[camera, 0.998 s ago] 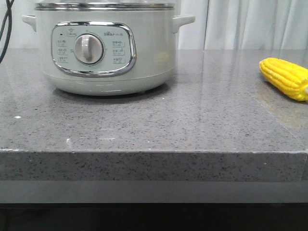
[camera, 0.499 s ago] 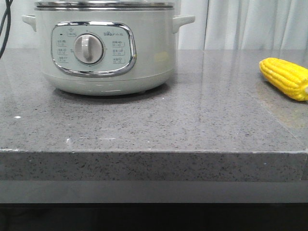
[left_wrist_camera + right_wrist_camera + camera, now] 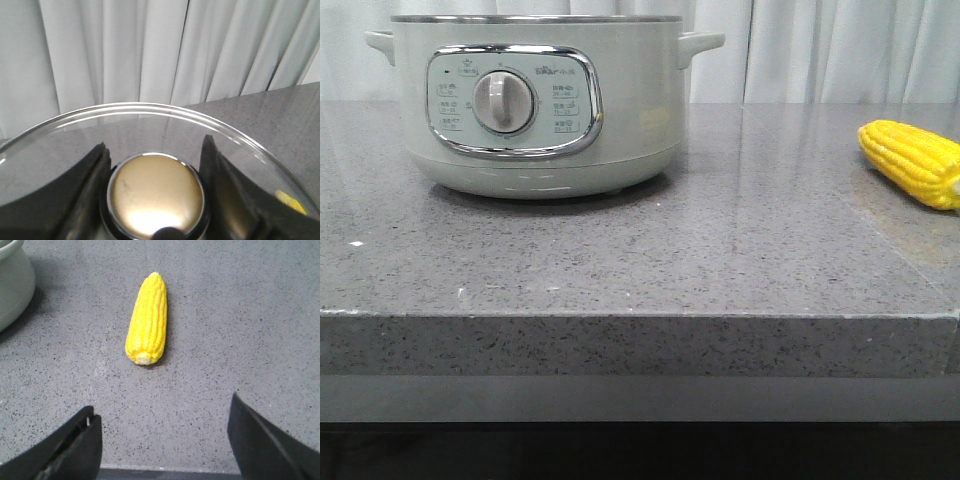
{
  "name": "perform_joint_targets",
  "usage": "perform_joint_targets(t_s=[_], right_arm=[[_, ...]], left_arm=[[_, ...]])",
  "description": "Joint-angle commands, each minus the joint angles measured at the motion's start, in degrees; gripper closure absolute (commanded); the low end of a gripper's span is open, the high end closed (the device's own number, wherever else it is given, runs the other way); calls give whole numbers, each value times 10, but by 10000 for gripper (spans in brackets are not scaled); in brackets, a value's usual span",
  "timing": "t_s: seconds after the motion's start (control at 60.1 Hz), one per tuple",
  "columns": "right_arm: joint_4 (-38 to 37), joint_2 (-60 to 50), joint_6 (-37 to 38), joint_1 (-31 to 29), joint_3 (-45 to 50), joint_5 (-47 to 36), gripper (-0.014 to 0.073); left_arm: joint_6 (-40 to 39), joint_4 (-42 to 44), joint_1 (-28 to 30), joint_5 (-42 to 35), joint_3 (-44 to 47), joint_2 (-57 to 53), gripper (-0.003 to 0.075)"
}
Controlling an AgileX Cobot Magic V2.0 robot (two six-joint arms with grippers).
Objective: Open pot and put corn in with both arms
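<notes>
Lid (image 3: 150, 125) gone from the pot (image 3: 535, 105) since half a second ago; only a thin rim line left along the pot's top in the front view, no steel-rimmed lid band above it. Now seen from the left wrist: glass lid lifted clear, curtain behind it, left hand (image 3: 155, 195) closed on the brass knob (image 3: 156, 192), one finger on either side. Means step one looks done and the pot open, though its inside is not visible from the front.

Right hand (image 3: 162, 440) spread wide and empty, hovering above the worktop (image 3: 720, 260) short of the corn (image 3: 147, 320), not touching it.

Corn lying flat well to the right of the pot, close to the worktop's right edge in the front view; stub end toward the right hand. Bare stone between corn and pot, so probably an open path across; front edge of the worktop well clear of the pot. Lid best kept off to the pot's side while the corn travels.
</notes>
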Motion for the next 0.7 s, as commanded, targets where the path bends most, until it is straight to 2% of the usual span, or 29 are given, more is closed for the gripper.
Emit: perform_joint_targets(t_s=[0.0,0.216,0.499,0.682], right_arm=[[-1,7,0,-4,-18,-51,53],[-1,7,0,-4,-18,-50,53],[-1,14,0,-4,-20,-39,53],[6,75,0,-4,-49,0,53]], left_arm=[[-1,-2,19,-37,-26,-67,499],[-1,-2,60,2,37,-159,499],[0,9,61,10,202,-313,499],[0,9,61,15,299,-408,499]])
